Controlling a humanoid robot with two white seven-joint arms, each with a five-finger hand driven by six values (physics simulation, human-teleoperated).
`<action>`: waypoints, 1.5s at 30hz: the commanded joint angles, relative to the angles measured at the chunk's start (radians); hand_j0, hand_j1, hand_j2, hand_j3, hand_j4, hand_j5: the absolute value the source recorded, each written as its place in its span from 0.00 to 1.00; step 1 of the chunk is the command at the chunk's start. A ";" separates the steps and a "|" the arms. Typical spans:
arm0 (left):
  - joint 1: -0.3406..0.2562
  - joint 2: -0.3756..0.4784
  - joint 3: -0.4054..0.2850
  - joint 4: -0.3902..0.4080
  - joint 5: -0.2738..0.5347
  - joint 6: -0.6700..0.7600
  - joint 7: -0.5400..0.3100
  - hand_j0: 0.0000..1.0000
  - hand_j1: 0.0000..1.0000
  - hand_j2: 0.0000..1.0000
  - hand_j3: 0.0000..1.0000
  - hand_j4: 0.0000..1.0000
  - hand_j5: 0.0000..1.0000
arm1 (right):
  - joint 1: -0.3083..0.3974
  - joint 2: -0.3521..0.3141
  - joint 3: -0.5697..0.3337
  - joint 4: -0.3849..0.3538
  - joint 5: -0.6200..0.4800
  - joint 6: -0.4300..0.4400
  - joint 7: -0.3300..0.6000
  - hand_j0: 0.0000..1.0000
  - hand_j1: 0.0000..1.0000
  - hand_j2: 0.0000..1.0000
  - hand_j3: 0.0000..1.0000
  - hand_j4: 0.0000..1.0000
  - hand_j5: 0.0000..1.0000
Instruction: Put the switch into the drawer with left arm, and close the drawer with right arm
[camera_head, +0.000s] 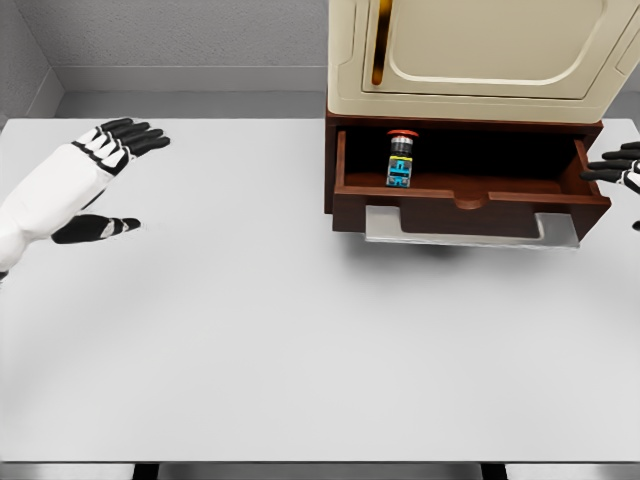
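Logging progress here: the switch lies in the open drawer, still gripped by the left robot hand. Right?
Not quite. In the head view the switch does sit in the open drawer, but the left robot hand is open, far to the left, holding nothing.

Bright, even light from above; the render is sharp throughout, without blur or glare. A soft shadow lies on the white table (300, 350) under the open drawer (470, 195).

We count one switch (401, 159), one open drawer (470, 192), one cream cabinet (480, 60), one white table (300, 330), and two hands: left (105, 150), right (620, 168).
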 joint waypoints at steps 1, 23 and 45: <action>0.002 -0.027 0.069 0.119 0.013 0.001 0.000 1.00 1.00 1.00 1.00 1.00 1.00 | 0.000 -0.001 -0.001 -0.003 -0.006 -0.001 0.000 0.82 0.82 0.82 0.82 0.82 0.82; 0.021 -0.076 0.063 0.164 0.022 0.001 -0.003 1.00 1.00 1.00 1.00 1.00 1.00 | -0.009 0.051 -0.003 -0.032 -0.007 -0.001 0.001 0.85 0.85 0.85 0.85 0.85 0.85; 0.025 -0.086 0.057 0.162 0.014 0.001 -0.005 1.00 1.00 1.00 1.00 1.00 1.00 | 0.002 0.031 -0.001 -0.056 -0.021 -0.001 0.001 0.87 0.87 0.87 0.87 0.87 0.87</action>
